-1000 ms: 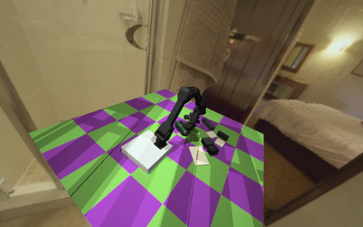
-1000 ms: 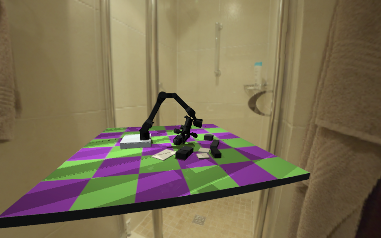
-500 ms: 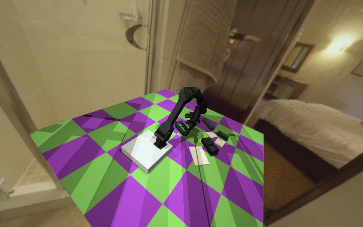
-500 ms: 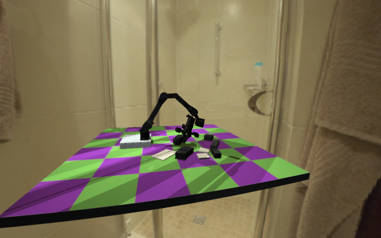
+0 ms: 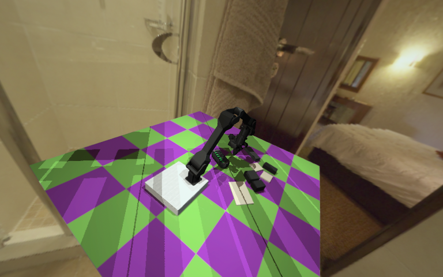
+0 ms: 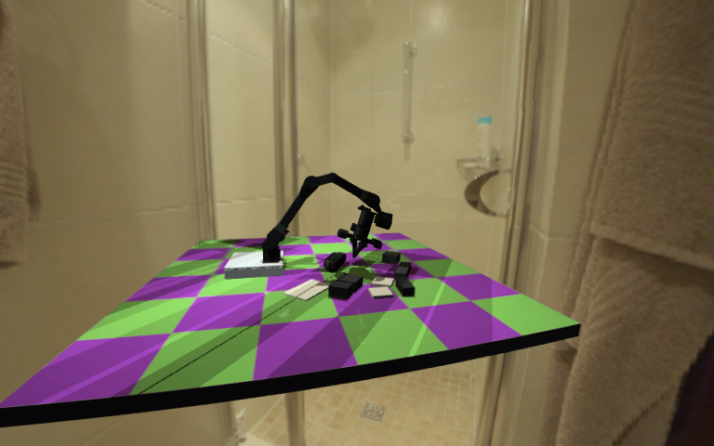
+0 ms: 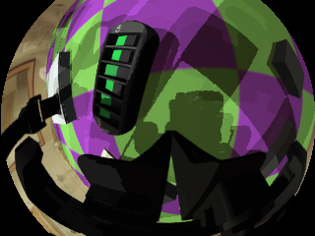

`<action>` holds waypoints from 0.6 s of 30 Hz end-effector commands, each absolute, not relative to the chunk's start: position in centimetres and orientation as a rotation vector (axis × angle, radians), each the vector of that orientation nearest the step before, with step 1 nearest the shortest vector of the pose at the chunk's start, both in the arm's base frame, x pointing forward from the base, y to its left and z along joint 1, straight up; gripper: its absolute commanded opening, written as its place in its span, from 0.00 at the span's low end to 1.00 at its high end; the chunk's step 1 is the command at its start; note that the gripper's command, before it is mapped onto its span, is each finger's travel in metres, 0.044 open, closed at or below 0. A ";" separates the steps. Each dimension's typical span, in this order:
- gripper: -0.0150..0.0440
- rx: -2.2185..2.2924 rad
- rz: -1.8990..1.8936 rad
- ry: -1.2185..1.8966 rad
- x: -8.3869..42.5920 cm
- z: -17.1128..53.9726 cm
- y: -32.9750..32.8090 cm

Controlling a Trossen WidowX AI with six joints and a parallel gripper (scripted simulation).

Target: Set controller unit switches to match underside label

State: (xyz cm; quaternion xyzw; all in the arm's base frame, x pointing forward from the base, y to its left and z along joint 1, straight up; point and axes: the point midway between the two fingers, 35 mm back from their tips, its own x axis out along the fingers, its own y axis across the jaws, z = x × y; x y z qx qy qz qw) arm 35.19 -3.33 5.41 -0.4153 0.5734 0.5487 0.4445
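The dark grey controller unit (image 5: 224,163) (image 6: 334,261) (image 7: 141,74) sits on its base on the checkered bench, its row of rocker switches facing up. In the wrist view green shows on every switch; the green patches are not all in line, and the lower ones are dimmer. I cannot tell each setting surely. The label on the underside is hidden. My gripper (image 5: 235,153) (image 6: 355,255) (image 7: 170,135) is shut and empty. It hangs above the bench beside the unit, apart from it, on the side away from the arm's base.
Dark blocks (image 5: 254,181) (image 6: 345,287), a further dark block (image 5: 269,167) (image 6: 404,286) and another dark block (image 5: 252,154) (image 7: 287,68) lie beyond the unit. Pale flat cards (image 5: 240,193) (image 6: 306,289) lie near them. The arm stands on a white slab (image 5: 169,187) (image 6: 247,259).
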 end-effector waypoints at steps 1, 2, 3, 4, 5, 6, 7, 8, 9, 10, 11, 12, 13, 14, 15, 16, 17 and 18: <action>0.25 -0.876 1.234 1.471 32.8 5.6 -4.2; 0.25 -0.828 1.195 1.485 32.1 5.6 -4.4; 0.25 -0.790 1.165 1.496 31.5 5.5 -4.5; 0.25 -0.768 1.147 1.503 31.1 5.5 -4.5; 0.25 -0.760 1.141 1.505 31.0 5.5 -4.6; 0.25 -0.760 1.141 1.505 31.0 5.5 -4.6; 0.25 -0.760 1.141 1.505 31.0 5.5 -4.6; 0.25 -0.760 1.141 1.505 31.0 5.5 -4.6; 0.25 -0.760 1.141 1.505 31.0 5.5 -4.6; 0.25 -0.760 1.141 1.505 31.0 5.4 -4.6; 0.25 -0.760 1.141 1.505 31.0 5.4 -4.6; 0.25 -0.760 1.141 1.505 31.0 5.2 -4.6; 0.25 -0.760 1.140 1.505 31.0 5.1 -4.6; 0.25 -0.760 1.140 1.505 31.0 4.9 -4.6; 0.25 -0.760 1.140 1.505 31.0 4.7 -4.6; 0.25 -0.760 1.140 1.505 31.0 4.6 -4.6; 0.25 -0.760 1.140 1.505 31.1 4.4 -4.6; 0.25 -0.760 1.140 1.505 31.1 4.2 -4.6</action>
